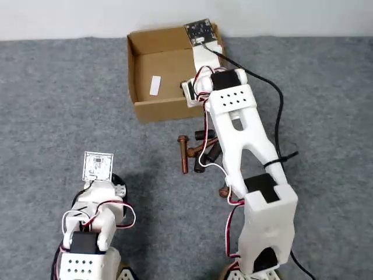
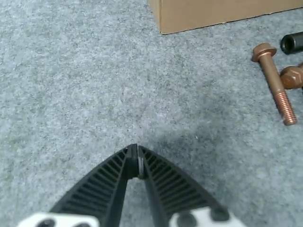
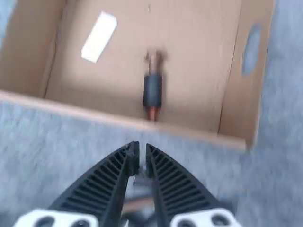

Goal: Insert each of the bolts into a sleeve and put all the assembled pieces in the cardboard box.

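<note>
Grey felt-like table cover (image 1: 58, 105) meets a white wall (image 1: 58, 17).

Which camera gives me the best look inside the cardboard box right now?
Right wrist view: it looks straight into the cardboard box, showing one assembled piece on its floor. The high view has the right arm across part of it; the left wrist view catches an outer wall.

We set the high view overhead, looking steeply down on the cardboard box (image 1: 132, 70) from well off. The left wrist view looks low over the carpet (image 2: 94, 71), past the left gripper (image 2: 137, 151), toward the box's outer wall. It shares that wall and a copper bolt (image 2: 274, 80) with the high view. The right wrist view, just outside the box, faces down into it past the right gripper (image 3: 141, 147), sharing its floor.
</note>
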Controlling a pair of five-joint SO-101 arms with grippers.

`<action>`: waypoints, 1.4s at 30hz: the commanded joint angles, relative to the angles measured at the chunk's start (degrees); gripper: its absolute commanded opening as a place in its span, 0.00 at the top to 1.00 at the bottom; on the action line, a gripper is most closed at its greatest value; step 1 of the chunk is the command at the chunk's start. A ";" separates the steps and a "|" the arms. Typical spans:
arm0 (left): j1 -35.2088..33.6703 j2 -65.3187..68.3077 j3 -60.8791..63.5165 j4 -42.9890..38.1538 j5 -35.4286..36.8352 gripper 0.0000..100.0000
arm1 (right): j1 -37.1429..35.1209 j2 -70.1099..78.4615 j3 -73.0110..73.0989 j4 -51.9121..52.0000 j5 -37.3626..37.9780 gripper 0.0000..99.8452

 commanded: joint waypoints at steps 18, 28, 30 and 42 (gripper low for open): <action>-0.53 -0.35 -0.31 1.14 0.35 0.99 | 7.52 -4.53 -3.25 32.22 9.67 0.99; -0.62 -0.44 -0.31 0.97 0.35 0.99 | 14.11 3.82 -3.60 31.78 43.34 0.94; -0.62 -0.44 -0.31 0.97 0.35 0.99 | 14.81 4.79 -3.60 31.78 48.00 0.87; -0.62 -0.53 -0.31 0.88 0.35 0.99 | 14.90 8.75 -3.60 20.53 61.10 0.78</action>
